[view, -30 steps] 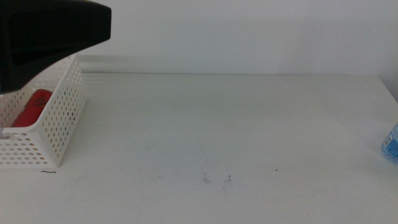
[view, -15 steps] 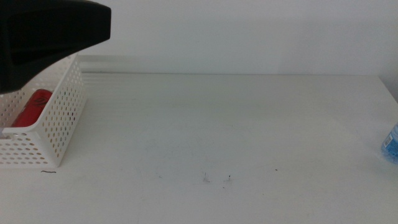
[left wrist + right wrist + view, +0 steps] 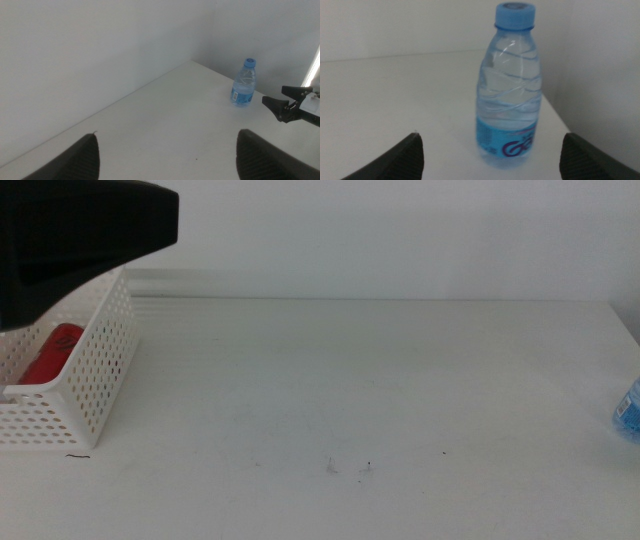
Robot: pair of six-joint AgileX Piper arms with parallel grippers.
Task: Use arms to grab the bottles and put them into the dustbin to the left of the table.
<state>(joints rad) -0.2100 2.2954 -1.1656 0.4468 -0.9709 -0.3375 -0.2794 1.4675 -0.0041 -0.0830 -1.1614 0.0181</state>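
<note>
Left end effector [image 3: 165,155] and right end effector [image 3: 490,155] apparently spread wide

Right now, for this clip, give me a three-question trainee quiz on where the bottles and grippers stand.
1. True or false: the water bottle stands upright on the table.
2. What red item lies inside the dustbin?
A. the can
B. a cup
C. a cloth
3. Fill in: the right gripper faces the water bottle with its jaws ____.

Key: 1 true; 2 A; 3 open. The left gripper, also open and empty, is up by the dustbin; the left arm shows there in the middle view.
</note>
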